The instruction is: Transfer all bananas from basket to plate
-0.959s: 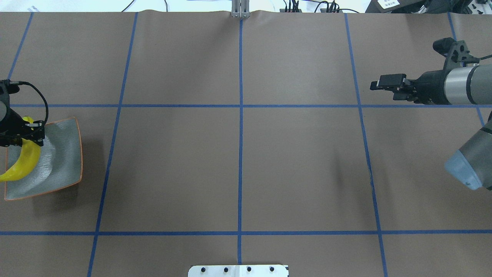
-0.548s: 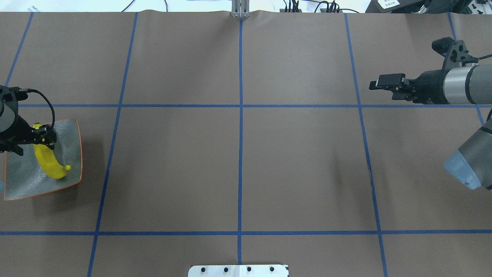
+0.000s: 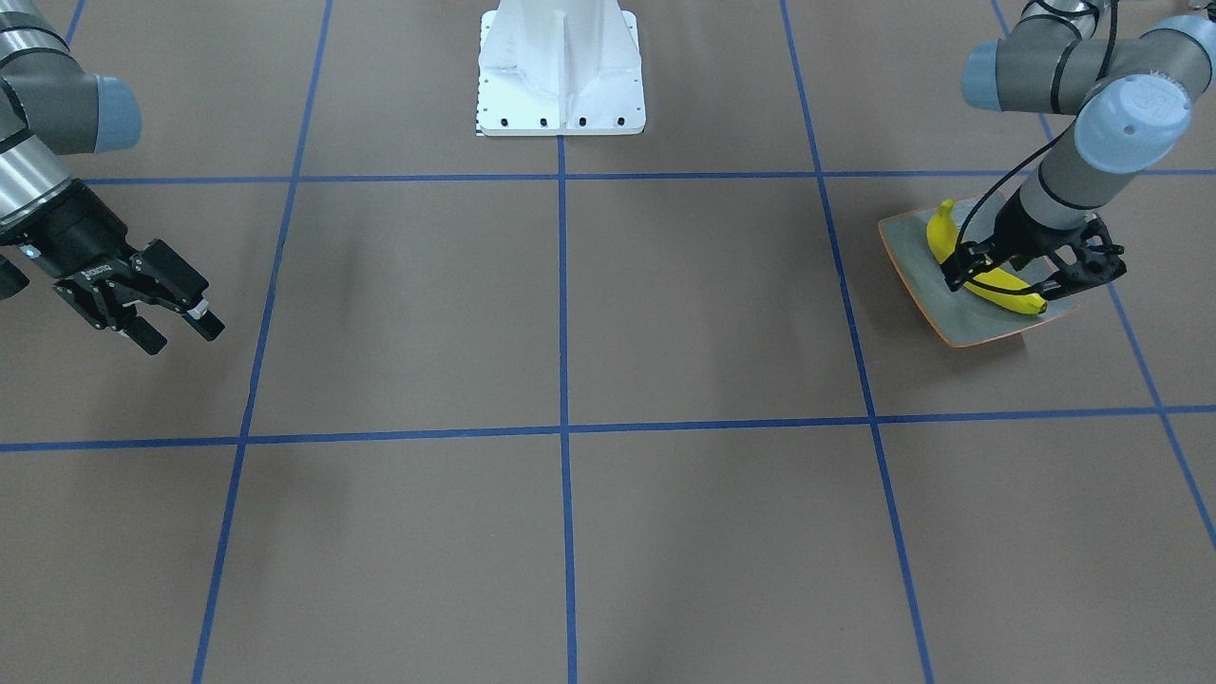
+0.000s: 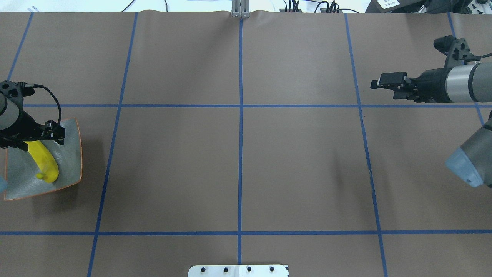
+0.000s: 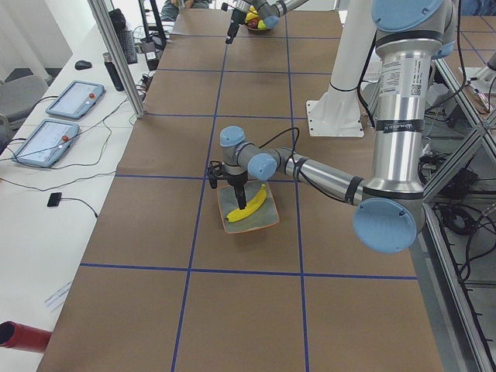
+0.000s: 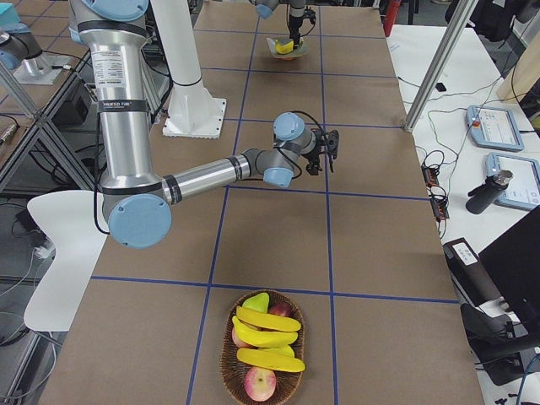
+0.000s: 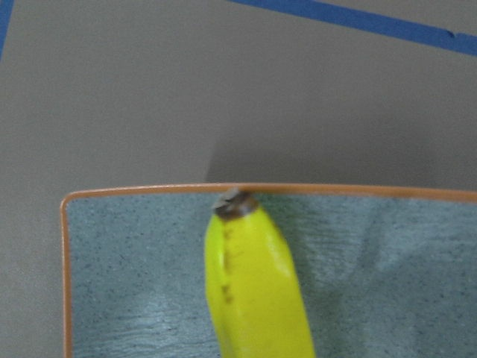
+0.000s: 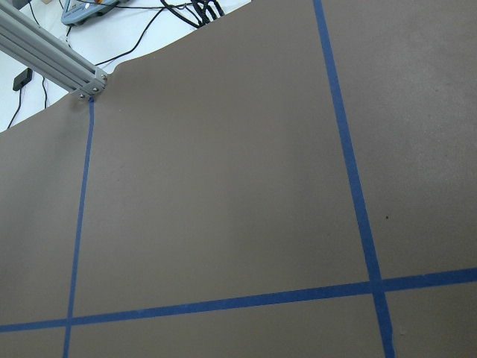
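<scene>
Plate: the plate (image 4: pixel 69 154) sits at the 9 o'clock edge of the surface (image 4: pixel 300 165) in the overhead view. That puts it right under the left arm and well apart from the basket.
Banana: one banana (image 4: pixel 44 161) lies in the plate's hollow. One dark tip rests against the rim and the other end points toward 5 o'clock. Lying along the dish's curve, it looks unlikely to roll out.
Left end effector: the left end effector (image 3: pixel 1018 277) hangs straight down over the banana's upper part. Its fingers are spread wide on either side of the fruit, so it is released and not gripping. I judge the drop done, and the upright pose gives a clean lift away.
Right end effector: the right end effector (image 3: pixel 180 334) is near 2 o'clock in the overhead view, held tilted downward above bare surface. Its jaws are parted with nothing between them. It seems parked there to stay out of the left arm's way.
Basket: the basket (image 6: pixel 226 354) shows only in the side views. It stands at the surface's far end on the robot's right, beyond 3 o'clock of the overhead frame.
Bananas: three or so bananas (image 6: pixel 266 321) lie in the basket on top of reddish fruit (image 6: pixel 260 384).
Progress: one banana is delivered and several are left, so the task looks early. The long distance from basket to plate may be why both arms are in play.
</scene>
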